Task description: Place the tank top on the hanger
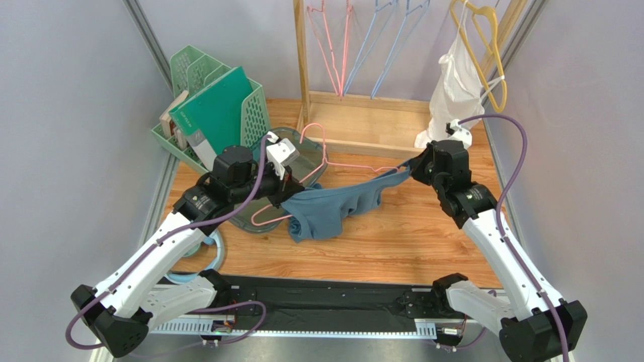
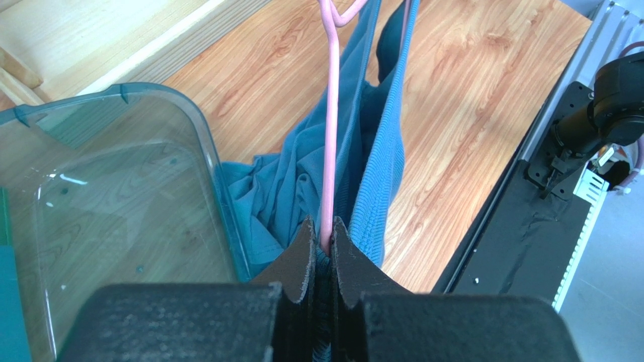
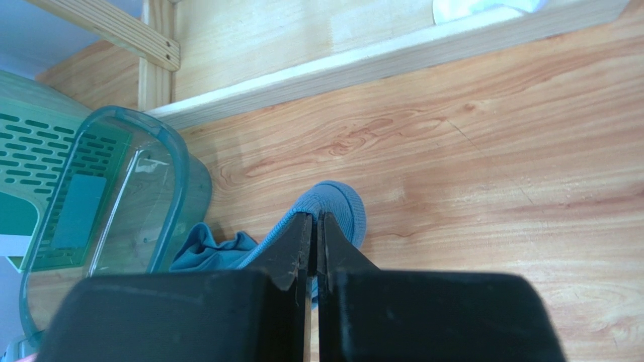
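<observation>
The pink wire hanger (image 1: 326, 160) is held up above the wooden floor, its hook by the clear bin. My left gripper (image 1: 286, 179) is shut on it. In the left wrist view the pink hanger wire (image 2: 330, 136) runs out from between the shut fingertips of the left gripper (image 2: 323, 230), with ribbed blue fabric pinched beside it. The blue-teal tank top (image 1: 329, 211) hangs crumpled below the hanger, and one strap is stretched right to my right gripper (image 1: 412, 170). In the right wrist view the right gripper (image 3: 315, 222) is shut on that ribbed strap (image 3: 340, 204).
A clear teal bin (image 1: 304, 153) sits just behind the left gripper, with a green basket (image 1: 219, 105) of books at its left. The wooden rack (image 1: 302, 60) at the back holds pink and light-blue hangers. A white garment (image 1: 453, 90) hangs on a yellow hanger at the back right.
</observation>
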`<state>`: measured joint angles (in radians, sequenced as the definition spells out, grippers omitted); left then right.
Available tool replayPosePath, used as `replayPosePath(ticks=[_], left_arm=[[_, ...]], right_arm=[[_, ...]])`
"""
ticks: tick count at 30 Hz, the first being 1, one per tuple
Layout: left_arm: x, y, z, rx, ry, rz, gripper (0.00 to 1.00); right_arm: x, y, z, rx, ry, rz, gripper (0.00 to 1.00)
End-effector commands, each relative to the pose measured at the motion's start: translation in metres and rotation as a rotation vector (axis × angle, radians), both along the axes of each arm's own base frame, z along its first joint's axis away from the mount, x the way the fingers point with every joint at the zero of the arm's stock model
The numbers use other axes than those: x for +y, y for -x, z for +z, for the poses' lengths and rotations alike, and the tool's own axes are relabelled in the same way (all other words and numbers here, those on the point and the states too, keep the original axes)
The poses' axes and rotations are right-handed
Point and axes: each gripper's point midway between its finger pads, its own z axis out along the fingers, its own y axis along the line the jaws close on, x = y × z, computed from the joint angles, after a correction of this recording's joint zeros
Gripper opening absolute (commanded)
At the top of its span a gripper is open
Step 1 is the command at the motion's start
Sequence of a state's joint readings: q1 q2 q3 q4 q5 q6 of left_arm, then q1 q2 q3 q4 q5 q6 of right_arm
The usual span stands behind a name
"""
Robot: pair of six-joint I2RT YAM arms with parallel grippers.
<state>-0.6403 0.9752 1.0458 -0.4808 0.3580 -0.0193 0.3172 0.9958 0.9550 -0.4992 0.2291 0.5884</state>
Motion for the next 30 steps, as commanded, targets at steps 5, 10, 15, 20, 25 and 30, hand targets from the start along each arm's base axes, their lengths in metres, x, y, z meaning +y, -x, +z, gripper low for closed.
replayPosePath(ticks=[5,10,15,20,25,30], left_arm=[[-0.006,0.000,0.008,-0.041,0.015,-0.025,0.00],[-0.006,-0.001,0.007,-0.039,0.011,-0.022,0.00],[-0.007,-0.001,0.005,-0.034,0.005,-0.022,0.00],[-0.008,-0.002,0.003,-0.031,0.002,-0.023,0.00],[-0.006,-0.003,0.003,-0.050,-0.014,-0.023,0.00],[-0.007,-0.004,0.000,-0.043,-0.020,-0.021,0.00]], right_arm=[[0.007,-0.012,0.057,-0.112,0.009,0.063,0.00],[0.026,-0.009,0.068,-0.124,-0.066,0.137,0.00],[0.041,-0.004,0.072,-0.132,-0.098,0.182,0.00],[0.068,0.001,0.081,-0.140,-0.141,0.253,0.00],[0.095,0.010,0.089,-0.146,-0.148,0.320,0.00],[0.116,0.025,0.100,-0.159,-0.151,0.380,0.00]])
